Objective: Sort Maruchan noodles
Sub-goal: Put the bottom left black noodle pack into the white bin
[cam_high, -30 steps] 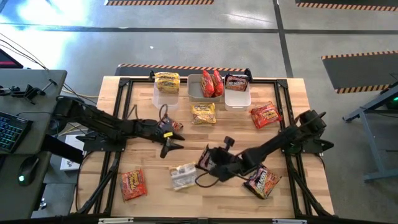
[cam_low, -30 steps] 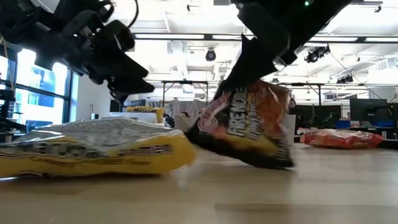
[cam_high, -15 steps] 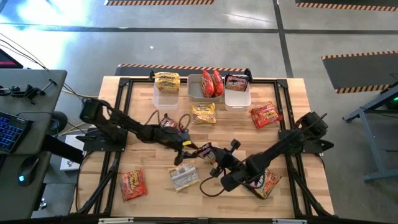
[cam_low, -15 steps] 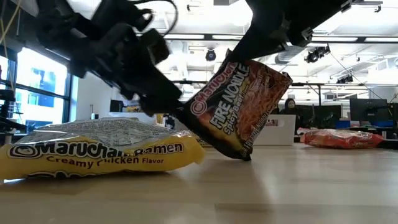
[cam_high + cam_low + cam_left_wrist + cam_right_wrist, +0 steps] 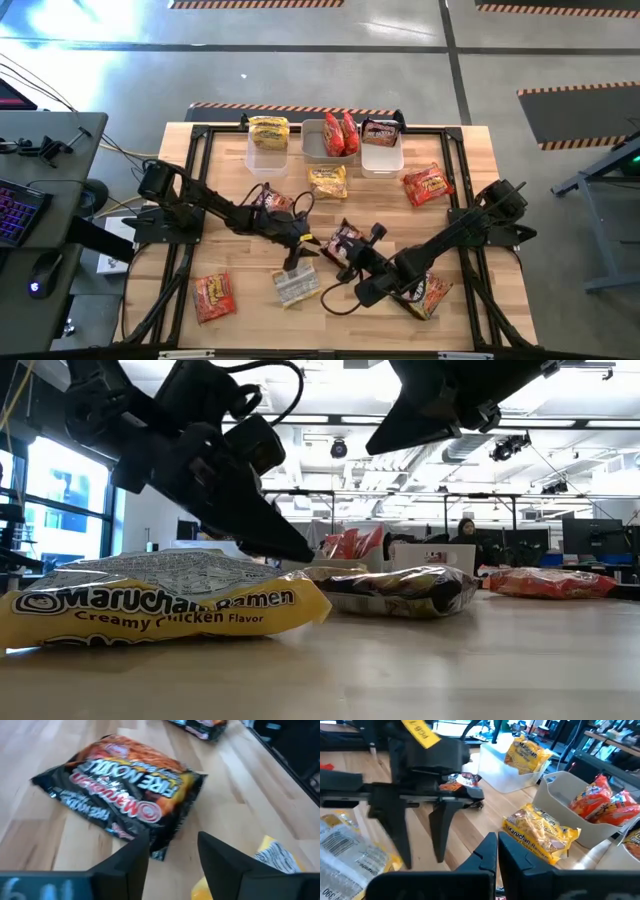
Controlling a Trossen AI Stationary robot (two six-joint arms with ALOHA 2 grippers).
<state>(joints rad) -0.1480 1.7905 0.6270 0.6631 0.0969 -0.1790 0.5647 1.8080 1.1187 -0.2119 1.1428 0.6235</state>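
Near the table's left front edge: a red-orange packet (image 5: pixel 213 296) on bare wood, well apart from the rest. Mid-table: left gripper (image 5: pixel 297 258) poised just left of the black Fire Noodle packet (image 5: pixel 345 240), fingers apart, nothing clamped; yellow Creamy Chicken packet (image 5: pixel 296 285) just beside, toward the front. Right gripper (image 5: pixel 352 267) above the black packet, fingers together, empty. Along the far edge: three tubs (image 5: pixel 324 145) with sorted packets. Open wood right of the tubs, around another red packet (image 5: pixel 426 184).

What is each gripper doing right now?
Left gripper: open, just left of the black crinkly plastic noodle packet, holding nothing.
Right gripper: shut, empty.
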